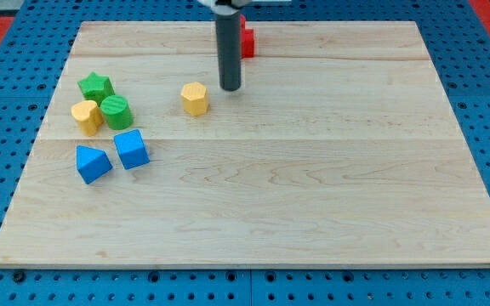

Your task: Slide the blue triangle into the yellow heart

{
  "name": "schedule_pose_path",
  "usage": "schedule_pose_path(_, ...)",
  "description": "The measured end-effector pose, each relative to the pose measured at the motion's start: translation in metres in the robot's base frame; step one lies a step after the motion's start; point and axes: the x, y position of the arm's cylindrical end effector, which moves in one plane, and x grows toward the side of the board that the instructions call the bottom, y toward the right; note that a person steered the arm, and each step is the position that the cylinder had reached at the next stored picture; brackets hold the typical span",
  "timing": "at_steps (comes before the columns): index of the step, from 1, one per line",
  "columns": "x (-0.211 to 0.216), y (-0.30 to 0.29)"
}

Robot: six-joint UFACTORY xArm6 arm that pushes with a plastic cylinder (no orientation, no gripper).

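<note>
The blue triangle (92, 163) lies near the board's left edge, with a blue cube (131, 149) just to its right. The yellow heart (86, 116) sits above the triangle, a small gap between them, and touches a green cylinder (116, 111) on its right. My tip (230, 87) rests on the board in the upper middle, far to the right of and above the blue triangle. It stands just right of a yellow hexagon (195, 99) without touching it.
A green star (96, 86) sits just above the heart and cylinder. A red block (247, 41) is partly hidden behind the rod near the top edge. The wooden board (313, 212) lies on a blue pegboard.
</note>
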Motion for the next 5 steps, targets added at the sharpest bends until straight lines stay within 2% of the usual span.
schedule_pose_path(1, 0.010, -0.081)
schedule_pose_path(2, 0.040, -0.057)
schedule_pose_path(3, 0.144, -0.050)
schedule_pose_path(4, 0.192, -0.115)
schedule_pose_path(5, 0.143, -0.122)
